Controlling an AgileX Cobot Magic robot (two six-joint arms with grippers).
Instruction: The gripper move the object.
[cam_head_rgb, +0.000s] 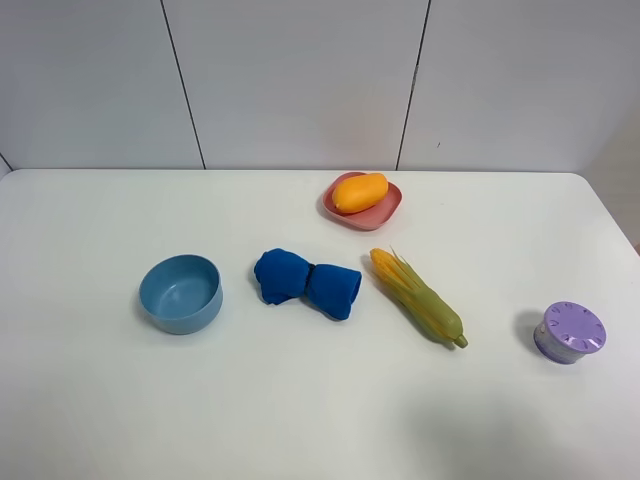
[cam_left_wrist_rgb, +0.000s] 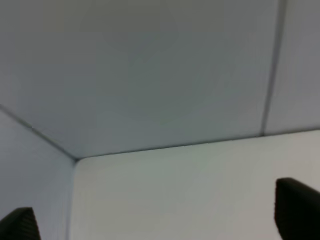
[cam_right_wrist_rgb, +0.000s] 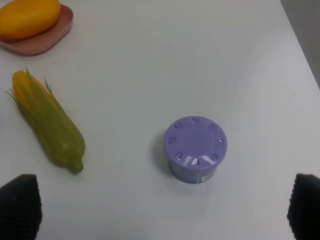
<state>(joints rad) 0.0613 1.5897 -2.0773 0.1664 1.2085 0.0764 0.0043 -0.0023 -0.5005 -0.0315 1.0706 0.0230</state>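
Note:
The orange-yellow mango (cam_head_rgb: 359, 192) lies on a pink plate (cam_head_rgb: 388, 209) at the back middle of the white table. It also shows in the right wrist view (cam_right_wrist_rgb: 27, 17), far from the fingers. Neither arm shows in the exterior high view. My right gripper (cam_right_wrist_rgb: 162, 207) is open and empty, its black fingertips (cam_right_wrist_rgb: 20, 205) wide apart, above the table close to a purple lidded container (cam_right_wrist_rgb: 196, 149). My left gripper (cam_left_wrist_rgb: 155, 225) is open and empty, its fingertips (cam_left_wrist_rgb: 297, 207) facing a bare table corner and the wall.
A yellow-green corn cob (cam_head_rgb: 417, 297) lies right of a rolled blue cloth (cam_head_rgb: 306, 282). A blue bowl (cam_head_rgb: 181, 293) stands at the left. The purple container (cam_head_rgb: 569, 332) stands at the right, near the table's right edge. A grey panelled wall runs behind.

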